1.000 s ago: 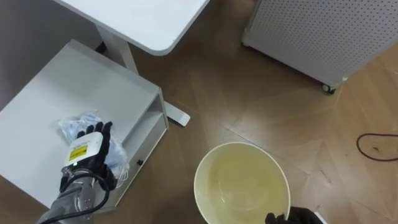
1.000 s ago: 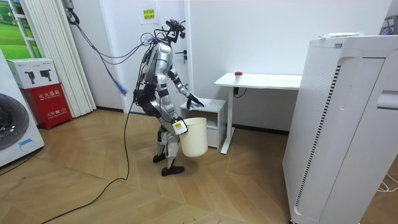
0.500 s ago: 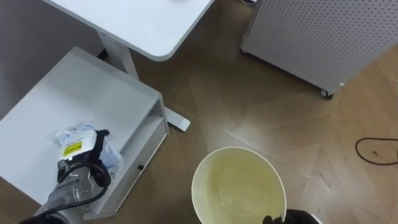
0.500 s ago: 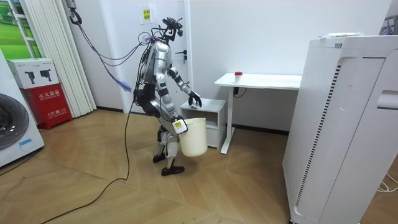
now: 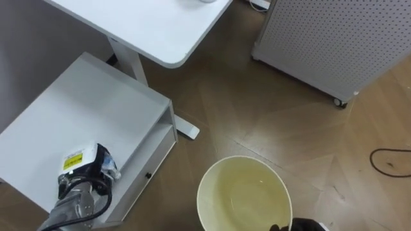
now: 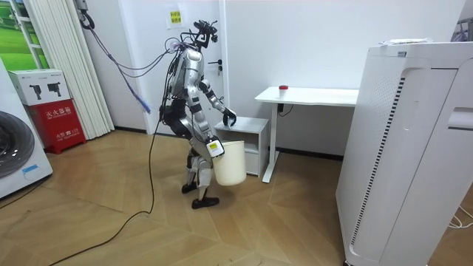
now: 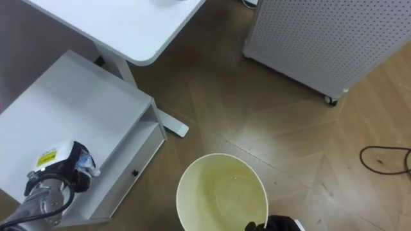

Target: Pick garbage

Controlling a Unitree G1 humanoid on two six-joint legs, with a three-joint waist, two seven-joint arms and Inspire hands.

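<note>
Left eye view: the left hand (image 5: 80,176) is closed round a crumpled plastic wrapper (image 5: 110,169), a scrap of which sticks out past its fingers, and is held over the top of a low white cabinet (image 5: 83,109) beside a white desk (image 5: 148,25). The right hand (image 5: 305,226) grips the rim of a cream plastic bucket (image 5: 218,186) that hangs over the wooden floor, well apart from the wrapper. Room view has the robot standing right at the cabinet.

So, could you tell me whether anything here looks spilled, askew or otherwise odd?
Nothing stands out. The only stray item is the crumpled wrapper, clutched in the left hand over the white cabinet. The bucket, held at its rim by the right hand, is upright and looks empty; nothing is spilled on the floor.
</note>
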